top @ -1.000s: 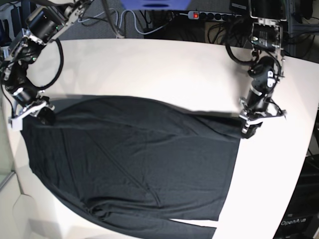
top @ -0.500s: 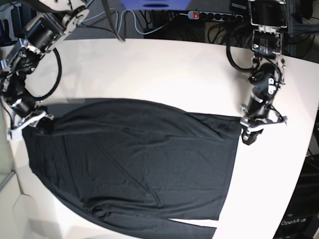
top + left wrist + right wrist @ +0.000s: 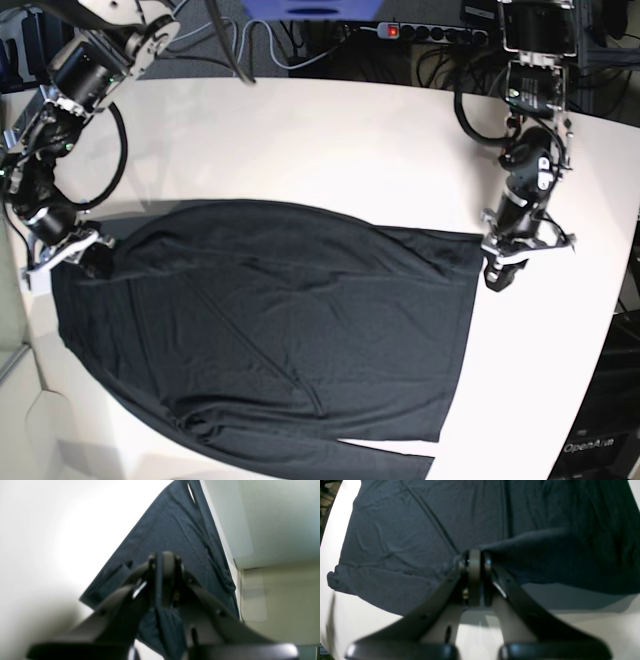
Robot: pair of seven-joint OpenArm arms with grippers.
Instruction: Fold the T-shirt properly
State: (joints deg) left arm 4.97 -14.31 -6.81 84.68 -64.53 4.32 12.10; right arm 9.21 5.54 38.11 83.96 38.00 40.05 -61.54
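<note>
Shirt (image 3: 270, 320) partly folded on table (image 3: 330, 140), stretched between both pincers. Left pincer (image 3: 497, 270) and right pincer (image 3: 88, 255) each clamped on an edge. Thin, limp, light; best gripped at corners.

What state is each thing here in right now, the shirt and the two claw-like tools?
T-shirt: spread mostly flat on the table, slightly wrinkled, partly folded, pinched at two far corners.
Left tool: shut on the T-shirt's corner.
Right tool: shut on the T-shirt's opposite corner, the cloth there a little raised.
Table: white, bare beyond the shirt's far edge.
</note>
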